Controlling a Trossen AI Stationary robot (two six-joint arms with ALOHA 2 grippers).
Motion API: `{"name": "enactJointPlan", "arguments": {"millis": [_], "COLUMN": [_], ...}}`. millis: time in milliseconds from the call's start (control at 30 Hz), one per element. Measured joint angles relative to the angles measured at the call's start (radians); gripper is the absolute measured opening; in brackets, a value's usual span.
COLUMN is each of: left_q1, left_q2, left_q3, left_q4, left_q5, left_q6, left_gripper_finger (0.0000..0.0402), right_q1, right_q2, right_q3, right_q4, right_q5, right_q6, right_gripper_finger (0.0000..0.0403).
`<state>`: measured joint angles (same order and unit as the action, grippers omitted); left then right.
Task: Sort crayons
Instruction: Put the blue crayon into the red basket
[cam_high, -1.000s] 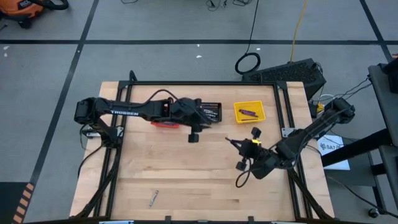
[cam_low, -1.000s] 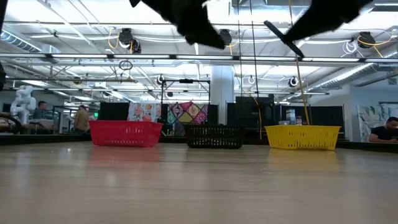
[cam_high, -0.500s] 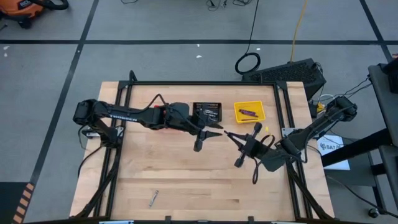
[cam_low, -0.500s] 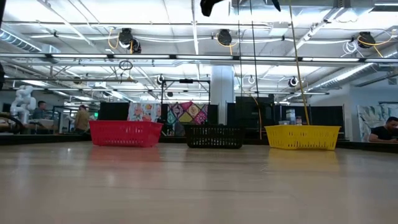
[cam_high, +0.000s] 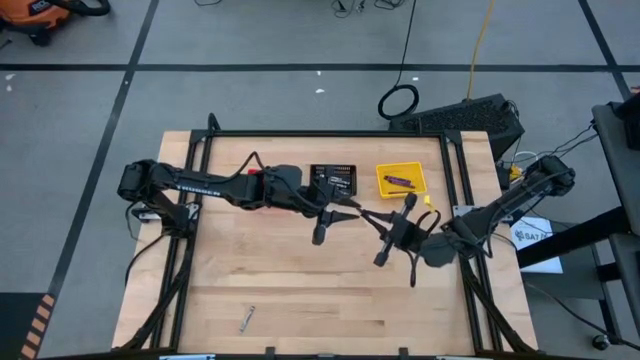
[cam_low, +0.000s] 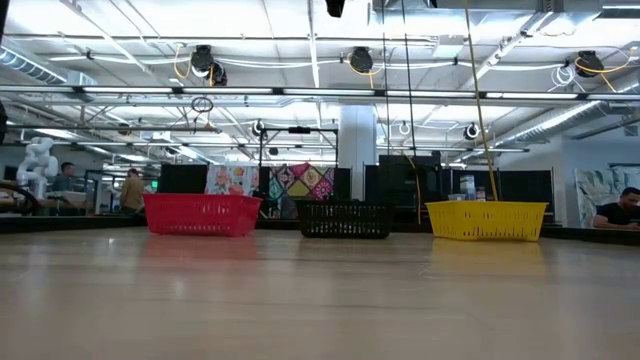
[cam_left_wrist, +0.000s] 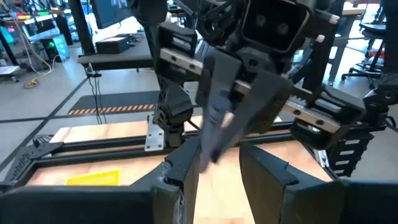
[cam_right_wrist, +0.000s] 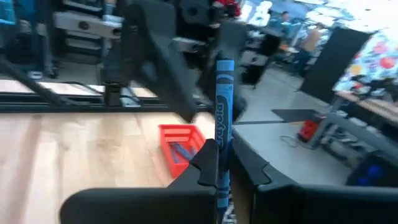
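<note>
Currently the right tool (cam_right_wrist: 217, 165) is clamped on a thin blue paper-wrapped crayon (cam_right_wrist: 222, 106), held above mid wooden tabletop (cam_high: 300, 290). The left tool (cam_high: 345, 213), fingers apart and empty, faces it closely, tips near the crayon, just in front of the black mesh basket (cam_high: 333, 179).

This is a large open robotics lab or industrial workshop. A pale wooden worktable (cam_high: 300, 280) edged with a black metal frame (cam_high: 330, 134) stands on a grey concrete floor marked with dark tape lines (cam_high: 300, 67). Beyond the table, the low view shows an exposed ceiling with white beams and long strip lights (cam_low: 310, 45), a white pillar (cam_low: 357, 135), dark partition screens (cam_low: 500, 185), a colourful patterned hanging (cam_low: 300, 182), and people at distant workstations (cam_low: 620, 210).
</note>
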<state>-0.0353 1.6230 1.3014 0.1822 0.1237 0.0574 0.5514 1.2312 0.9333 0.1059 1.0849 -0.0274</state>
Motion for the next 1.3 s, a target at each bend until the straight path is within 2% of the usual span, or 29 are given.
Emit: {"name": "enactJointPlan", "arguments": {"millis": [100,400,533,633,800,867,1100,1300], "left_q1": [0.0,0.001,0.002,0.002,0.002,0.002,0.001,0.005], "left_q2": [0.0,0.0,0.0,0.0,0.0,-0.001,-0.001,-0.001], "left_q3": [0.0,0.0,0.0,0.0,0.001,0.002,0.002,0.002], "left_q4": [0.016,0.033,0.033,0.032,-0.011,-0.024,-0.042,-0.135], "left_q5": [-0.002,-0.011,-0.032,-0.048,-0.054,-0.055,-0.054,-0.159], "left_q6": [0.0,0.0,0.009,0.049,0.086,0.087,0.102,0.17], "left_gripper_finger": [0.0118,0.0118,0.0112,0.0087,0.0022,0.0011,0.0017,0.0017], "right_q1": [-0.021,-0.062,-0.074,-0.079,-0.081,-0.081,-0.082,-0.084], "right_q2": [0.0,0.0,0.002,0.002,0.002,0.003,0.004,0.007], "right_q3": [0.0,0.0,0.0,0.0,0.0,0.0,0.0,0.0], "right_q4": [0.0,0.0,0.0,0.001,-0.004,-0.005,-0.012,-0.074], "right_q5": [-0.065,-0.072,-0.122,-0.123,-0.121,-0.125,-0.17,-0.172], "right_q6": [0.016,0.015,0.016,0.015,0.015,0.015,0.041,0.133], "right_gripper_finger": [0.0,0.0,0.0,0.0,0.0002,0.0006,0.003,0.0067]}}
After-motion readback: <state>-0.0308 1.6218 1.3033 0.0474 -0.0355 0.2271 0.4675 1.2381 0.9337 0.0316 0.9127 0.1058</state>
